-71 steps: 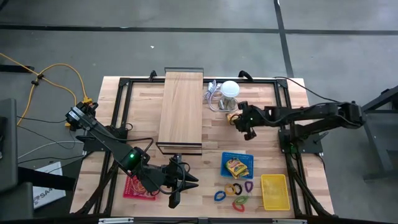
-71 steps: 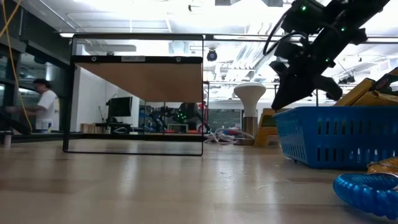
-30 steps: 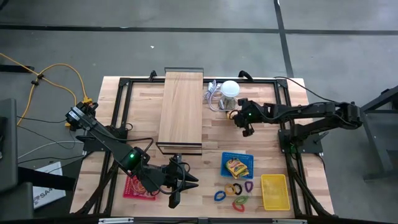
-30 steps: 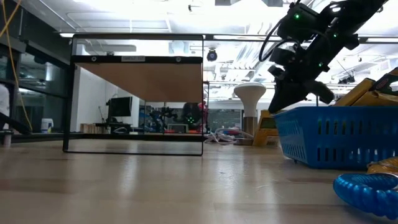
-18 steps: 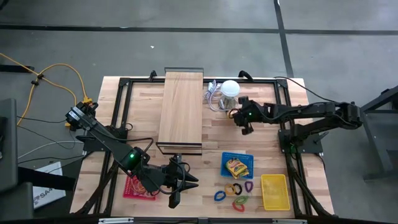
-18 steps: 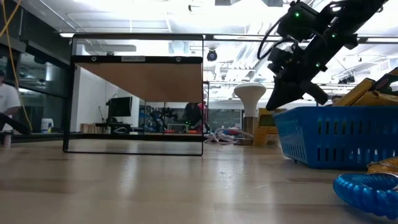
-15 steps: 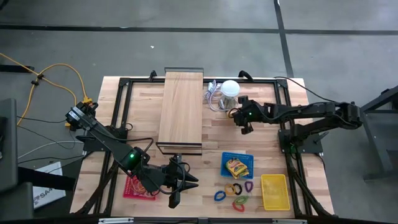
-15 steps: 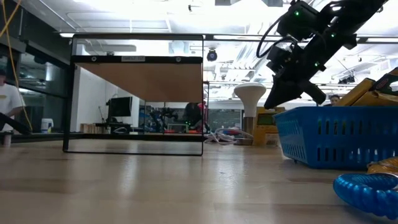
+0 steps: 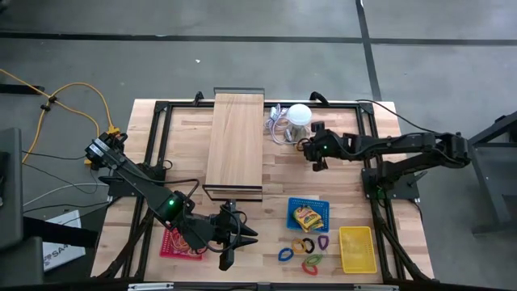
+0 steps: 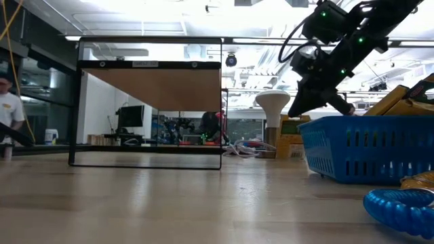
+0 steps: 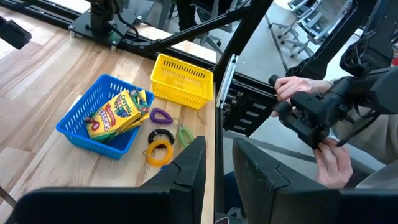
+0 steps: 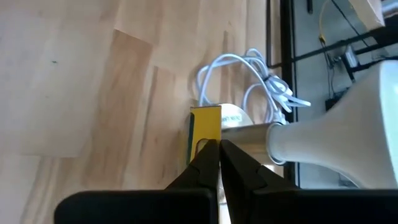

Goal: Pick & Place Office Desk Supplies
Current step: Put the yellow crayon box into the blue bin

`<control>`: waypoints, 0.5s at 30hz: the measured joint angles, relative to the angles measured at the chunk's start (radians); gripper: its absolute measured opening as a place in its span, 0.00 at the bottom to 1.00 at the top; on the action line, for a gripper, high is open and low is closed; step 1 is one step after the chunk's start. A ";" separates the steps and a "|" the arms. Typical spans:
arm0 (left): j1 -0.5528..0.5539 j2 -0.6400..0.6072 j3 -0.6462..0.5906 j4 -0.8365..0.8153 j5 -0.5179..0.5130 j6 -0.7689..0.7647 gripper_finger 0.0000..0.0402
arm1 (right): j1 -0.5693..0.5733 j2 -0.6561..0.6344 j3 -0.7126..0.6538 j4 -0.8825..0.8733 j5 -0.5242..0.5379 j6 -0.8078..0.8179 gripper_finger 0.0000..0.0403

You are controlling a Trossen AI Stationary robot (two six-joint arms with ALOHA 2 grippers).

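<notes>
Legible text, one item: my left wrist camera showed the brand name "Crayola" printed on the yellow-orange crayon packs [image 11: 116, 114], which lay in the blue basket [image 11: 81, 106]. The smaller print on those packs was too fine for me to read. I found no other label, number or sign that could be read in any view.
</notes>
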 joint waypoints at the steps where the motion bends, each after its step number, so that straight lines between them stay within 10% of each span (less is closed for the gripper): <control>1: 0.000 0.000 0.000 0.000 0.000 0.000 0.19 | -0.005 0.000 0.000 0.002 0.003 0.000 0.01; 15: 0.000 0.000 0.000 0.000 0.000 0.000 0.19 | -0.072 0.000 0.000 0.059 0.004 -0.011 0.01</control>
